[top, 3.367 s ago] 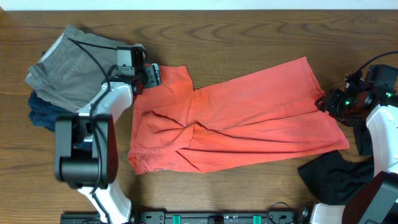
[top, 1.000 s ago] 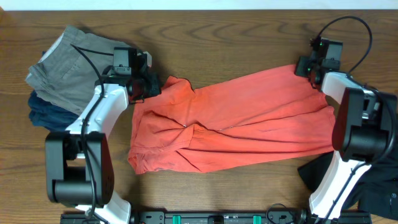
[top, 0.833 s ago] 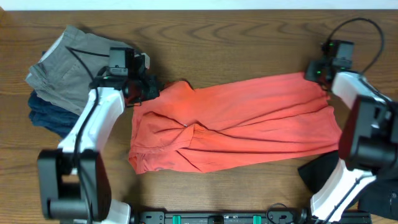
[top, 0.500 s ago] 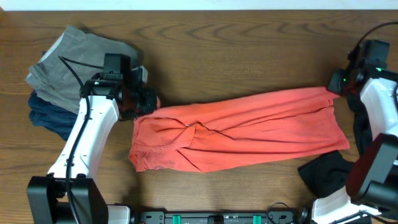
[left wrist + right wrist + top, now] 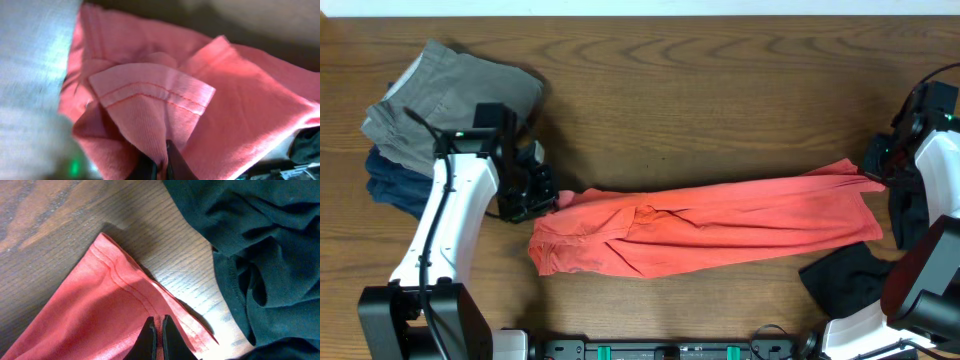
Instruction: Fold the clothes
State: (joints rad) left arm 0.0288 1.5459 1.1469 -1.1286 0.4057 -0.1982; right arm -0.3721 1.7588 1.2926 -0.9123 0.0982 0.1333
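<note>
Spanning crosswise, left hand (image 5: 544, 198) to right hand (image 5: 873, 171): coral-red T-shirt (image 5: 720, 224).

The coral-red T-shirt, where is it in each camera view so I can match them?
Overhead: coral-red T-shirt stretched as a long band across the lower middle, from left end effector to right end effector.
Left wrist: fills most of the frame, hem pinched at bottom centre.
Right wrist: lower left, corner pinched at bottom.
Shared landmark: black garment, lower right overhead, upper right in right wrist.
</note>
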